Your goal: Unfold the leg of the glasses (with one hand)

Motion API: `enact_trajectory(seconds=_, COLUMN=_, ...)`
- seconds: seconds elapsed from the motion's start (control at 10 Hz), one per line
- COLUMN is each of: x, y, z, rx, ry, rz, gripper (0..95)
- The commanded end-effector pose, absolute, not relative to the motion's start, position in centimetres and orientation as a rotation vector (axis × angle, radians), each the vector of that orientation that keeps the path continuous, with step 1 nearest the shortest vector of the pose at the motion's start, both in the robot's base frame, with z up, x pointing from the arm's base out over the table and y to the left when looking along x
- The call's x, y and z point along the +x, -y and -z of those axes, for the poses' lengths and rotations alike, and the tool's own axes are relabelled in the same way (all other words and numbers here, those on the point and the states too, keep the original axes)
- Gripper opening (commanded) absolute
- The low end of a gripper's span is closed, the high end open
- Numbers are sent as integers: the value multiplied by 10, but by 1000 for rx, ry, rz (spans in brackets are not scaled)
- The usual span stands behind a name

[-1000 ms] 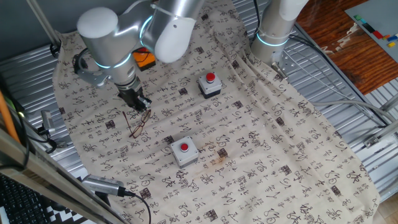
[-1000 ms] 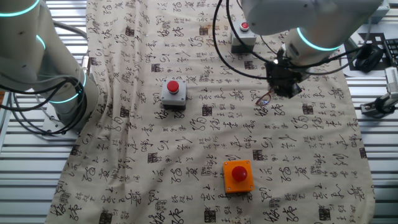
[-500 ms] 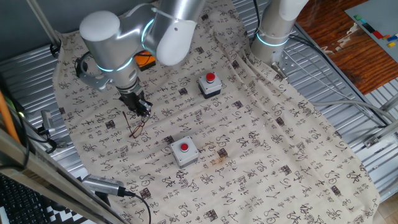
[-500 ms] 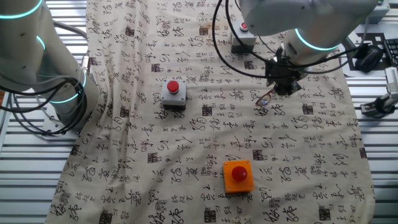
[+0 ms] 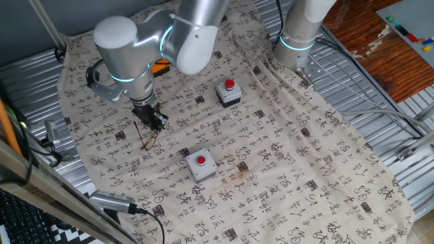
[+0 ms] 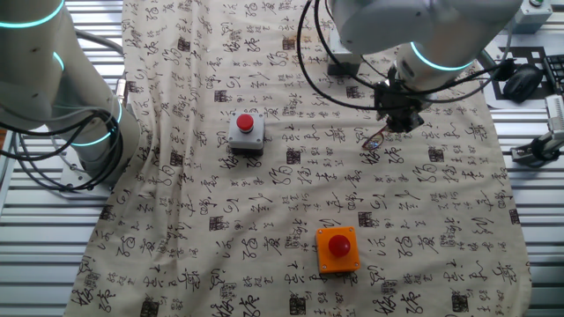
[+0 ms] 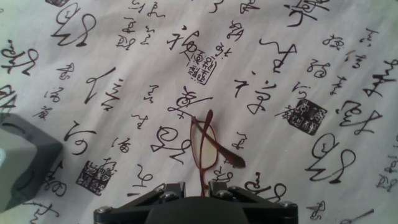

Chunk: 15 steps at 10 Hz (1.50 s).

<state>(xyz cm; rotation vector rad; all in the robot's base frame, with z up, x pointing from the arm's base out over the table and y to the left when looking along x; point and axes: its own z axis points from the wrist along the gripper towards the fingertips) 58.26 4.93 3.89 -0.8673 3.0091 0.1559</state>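
The glasses (image 7: 204,149) lie on the printed cloth, a thin reddish-brown wire frame with one leg crossing over the rim. In the hand view their near end reaches down between my fingertips, close to the right finger (image 7: 219,188). My gripper (image 7: 196,188) is open by a narrow gap, with cloth showing between the fingers. In one fixed view the gripper (image 5: 156,120) points down just above the glasses (image 5: 150,133). The other fixed view shows the gripper (image 6: 398,123) over the glasses (image 6: 374,141).
Two grey button boxes (image 5: 229,93) (image 5: 201,165) with red buttons stand on the cloth. An orange button box (image 6: 337,247) stands nearer the cloth's edge. A grey box corner (image 7: 25,155) shows at the left of the hand view. A second arm (image 5: 298,27) stands at the table's side.
The arm's wrist has turned and shifted a little toward the glasses in both fixed views. The glasses lie where they were.
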Motion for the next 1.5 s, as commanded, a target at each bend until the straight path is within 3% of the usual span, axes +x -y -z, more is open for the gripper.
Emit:
enact_trajectory(seconds=0.1, x=584, y=-51, z=-35, rx=-907, ry=-2989, rz=-137, gripper=190)
enact_trajectory(seconds=0.7, x=586, y=-59, z=-22, rx=-1020, ry=-2922, rz=-45, gripper=190)
enact_trajectory(seconds=0.8, x=586, y=-59, z=-22, rx=-1026, ry=-2920, rz=-36, gripper=0)
enact_trajectory(seconds=1.5, x=582, y=-58, z=-29, rx=-1099, ry=-2905, rz=-38, gripper=0)
